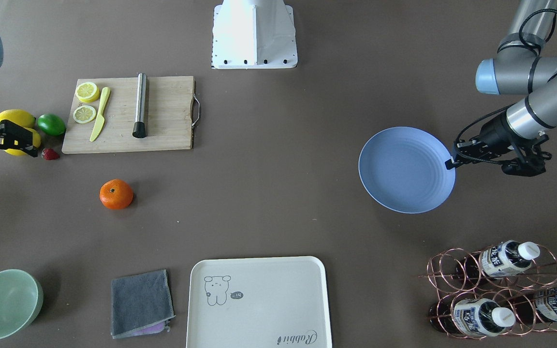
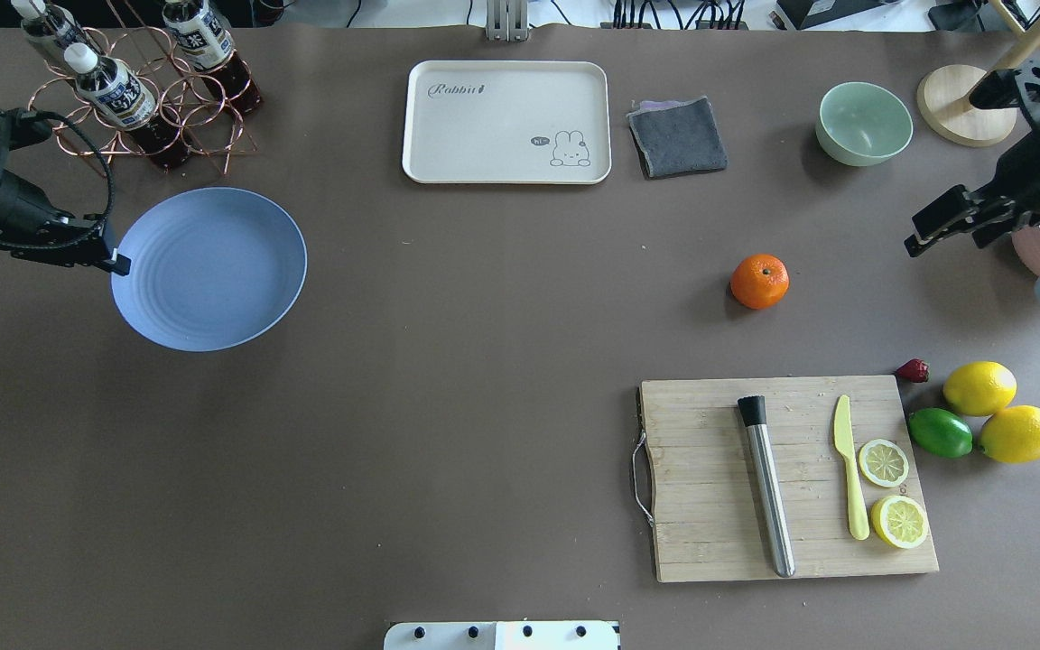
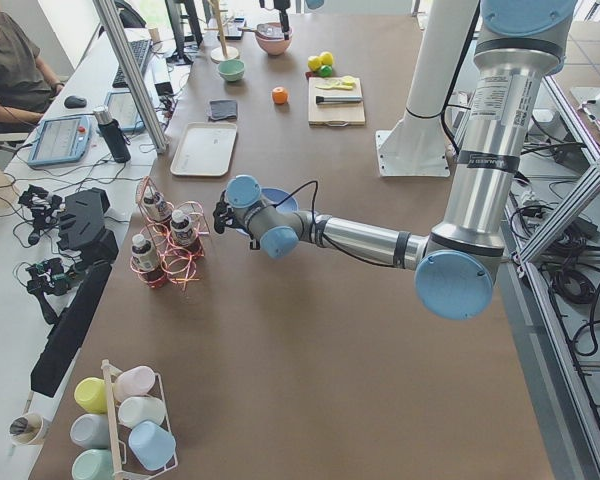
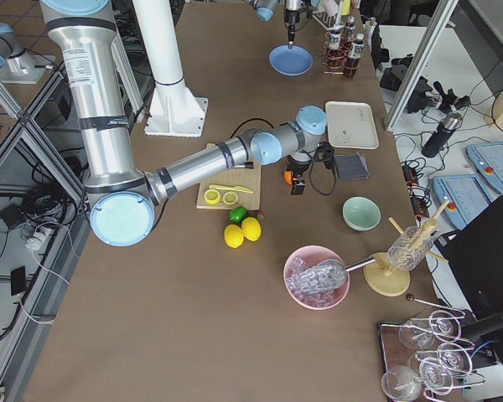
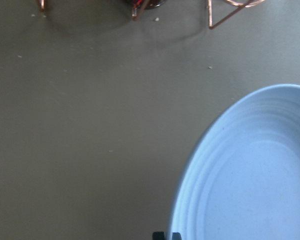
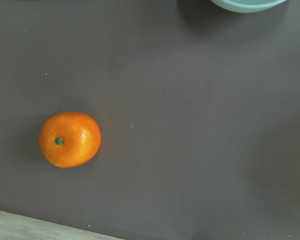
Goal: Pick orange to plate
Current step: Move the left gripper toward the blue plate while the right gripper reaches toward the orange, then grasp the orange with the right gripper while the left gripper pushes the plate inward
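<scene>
The orange (image 2: 759, 281) lies alone on the brown table, beyond the cutting board; it also shows in the right wrist view, orange (image 6: 70, 139), stem dimple up. My right gripper (image 2: 940, 239) hovers open and empty well to its right. The blue plate (image 2: 208, 268) is held up by my left gripper over the far left of the table, also seen as plate (image 1: 406, 169). My left gripper (image 2: 118, 264) is shut, its tips right at the plate's left rim; the rim shows in the left wrist view, plate (image 5: 250, 175).
A wooden cutting board (image 2: 791, 478) carries a steel rod, a yellow knife and lemon slices. Two lemons (image 2: 998, 411), a lime (image 2: 940, 432) and a strawberry sit to its right. A cream tray (image 2: 506, 122), grey cloth (image 2: 678, 135), green bowl (image 2: 863, 122) and bottle rack (image 2: 136, 90) line the far edge.
</scene>
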`<state>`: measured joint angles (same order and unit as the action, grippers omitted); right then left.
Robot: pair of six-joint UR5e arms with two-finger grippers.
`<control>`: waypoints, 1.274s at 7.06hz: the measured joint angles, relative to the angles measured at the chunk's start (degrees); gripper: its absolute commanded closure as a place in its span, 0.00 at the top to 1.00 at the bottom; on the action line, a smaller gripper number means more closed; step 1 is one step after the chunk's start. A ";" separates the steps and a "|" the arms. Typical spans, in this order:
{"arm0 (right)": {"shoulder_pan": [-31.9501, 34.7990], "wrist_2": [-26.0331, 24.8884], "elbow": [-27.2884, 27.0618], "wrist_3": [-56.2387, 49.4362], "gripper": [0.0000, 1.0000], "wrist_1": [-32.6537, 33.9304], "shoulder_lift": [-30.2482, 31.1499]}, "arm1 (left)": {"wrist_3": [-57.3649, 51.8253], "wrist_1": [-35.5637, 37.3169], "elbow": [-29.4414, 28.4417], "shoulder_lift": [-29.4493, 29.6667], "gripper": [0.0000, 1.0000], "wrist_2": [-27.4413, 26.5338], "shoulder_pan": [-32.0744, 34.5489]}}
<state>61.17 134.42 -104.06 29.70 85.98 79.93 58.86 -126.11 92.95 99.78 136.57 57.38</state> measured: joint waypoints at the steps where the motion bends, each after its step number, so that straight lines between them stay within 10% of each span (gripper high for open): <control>1: -5.00 -3.44 0.99 6.45 1.00 -4.39 -1.24 | 4.90 -0.06 2.06 0.69 0.00 -2.64 -3.25; 9: -14.72 -15.78 15.19 11.98 1.00 -13.41 -11.20 | 26.43 0.47 6.95 8.69 0.00 -23.12 -26.31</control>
<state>46.45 118.63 -88.87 41.68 72.57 68.73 85.29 -125.64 99.91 108.47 113.44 31.07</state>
